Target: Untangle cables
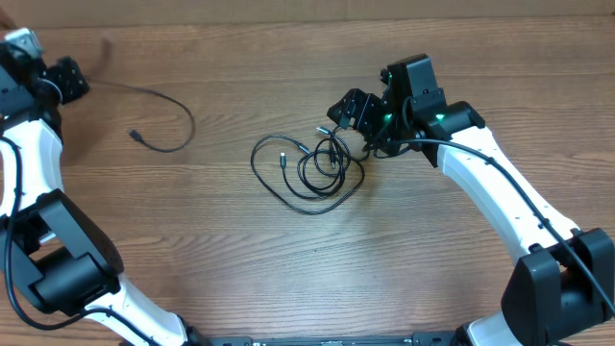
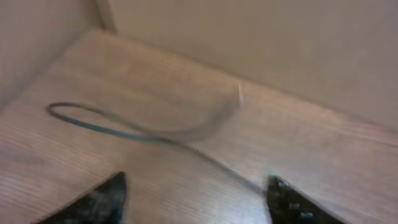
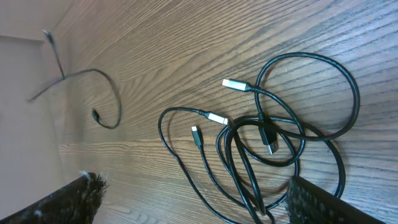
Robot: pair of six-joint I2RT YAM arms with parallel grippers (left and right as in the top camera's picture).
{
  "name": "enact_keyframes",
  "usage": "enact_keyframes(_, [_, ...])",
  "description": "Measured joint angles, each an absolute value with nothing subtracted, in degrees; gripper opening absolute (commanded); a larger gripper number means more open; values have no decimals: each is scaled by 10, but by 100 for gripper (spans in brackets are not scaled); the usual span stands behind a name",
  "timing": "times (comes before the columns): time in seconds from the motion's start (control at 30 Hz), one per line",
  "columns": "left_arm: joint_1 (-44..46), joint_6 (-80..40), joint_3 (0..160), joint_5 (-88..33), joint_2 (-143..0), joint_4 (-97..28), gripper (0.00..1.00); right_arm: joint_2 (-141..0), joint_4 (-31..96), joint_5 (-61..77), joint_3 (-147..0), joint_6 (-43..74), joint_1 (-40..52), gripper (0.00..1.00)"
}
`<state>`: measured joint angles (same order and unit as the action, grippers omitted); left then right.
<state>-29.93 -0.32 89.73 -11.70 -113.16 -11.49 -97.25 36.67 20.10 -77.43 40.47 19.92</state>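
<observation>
My right end effector [image 3: 196,186] hangs released just above the tangle of cables [image 1: 322,160] lying mid-table [image 1: 288,274] \- my left end effector [image 2: 196,183], fingers likewise spread and grasping nothing, sits at the far left corner, a single cable [image 1: 190,120] loose on the wood near it.

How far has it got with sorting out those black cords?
Done: one cable lies alone at the left, clear of the rest; the left gripper stands open by it. In hand: nothing is gripped; the right gripper hangs open by the knot. Left: that knot of looped cables, plugs poking out, is not yet pulled apart.
</observation>
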Motion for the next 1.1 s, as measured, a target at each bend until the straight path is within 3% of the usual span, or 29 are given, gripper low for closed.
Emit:
enact_keyframes(0.33, [-300, -3, 897, -141, -1147, -199, 100, -973, 367, 198, -774, 405, 199, 93])
enact_keyframes(0.57, [-274, -139, 897, -137, -1167, -209, 99, -973, 367, 195, -774, 405, 199, 93])
enact_keyframes(1.1, [-222, -314, 897, -48, -1293, -22, 100, -973, 380, 186, -774, 405, 199, 93])
